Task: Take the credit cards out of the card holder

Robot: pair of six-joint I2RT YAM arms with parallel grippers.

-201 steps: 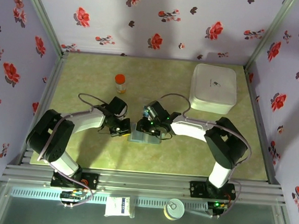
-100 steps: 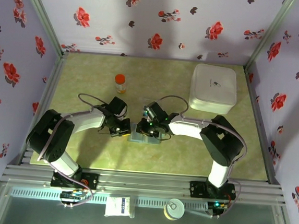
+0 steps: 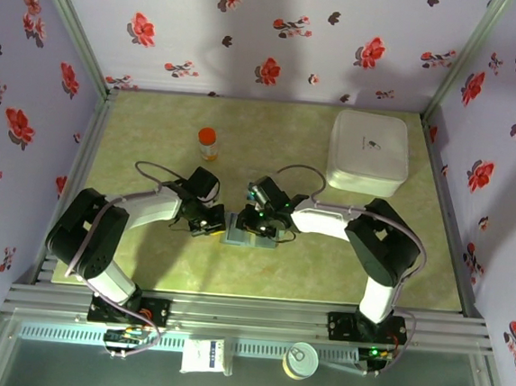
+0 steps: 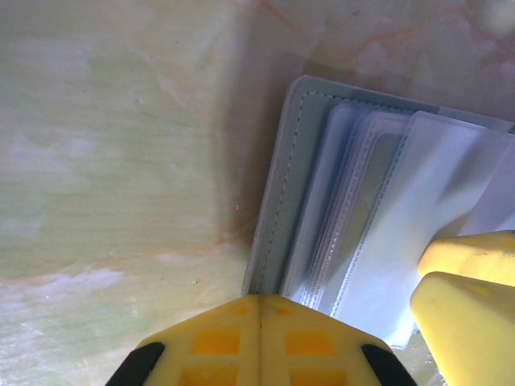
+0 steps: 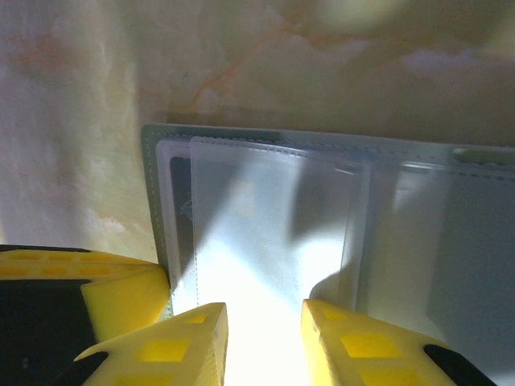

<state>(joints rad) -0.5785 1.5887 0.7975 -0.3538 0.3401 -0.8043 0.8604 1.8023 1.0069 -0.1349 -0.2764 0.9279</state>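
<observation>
The card holder [image 3: 245,234] lies open on the green table between my two grippers. It is grey-blue with a stitched edge [image 4: 283,201] and clear plastic sleeves [image 5: 265,233] fanned across it. The credit cards are hidden, but for a blue one partly in view behind my right gripper; I make out no blue or red in the sleeves. My left gripper [image 4: 259,310] is shut, and its tip rests at the holder's left edge. My right gripper [image 5: 264,322] stands open low over a clear sleeve, one finger on each side of it. The right gripper's yellow fingers [image 4: 467,289] appear beside the sleeves in the left wrist view.
An orange-capped bottle [image 3: 207,142] stands behind the left arm. A big white rounded box [image 3: 368,151] sits at the back right. Flowered walls close in the table on three sides. A white packet [image 3: 207,356] and a can [image 3: 300,359] lie below the front rail.
The right gripper has moved slightly down over the holder and is still moving. The left gripper and the holder have stayed in place.
</observation>
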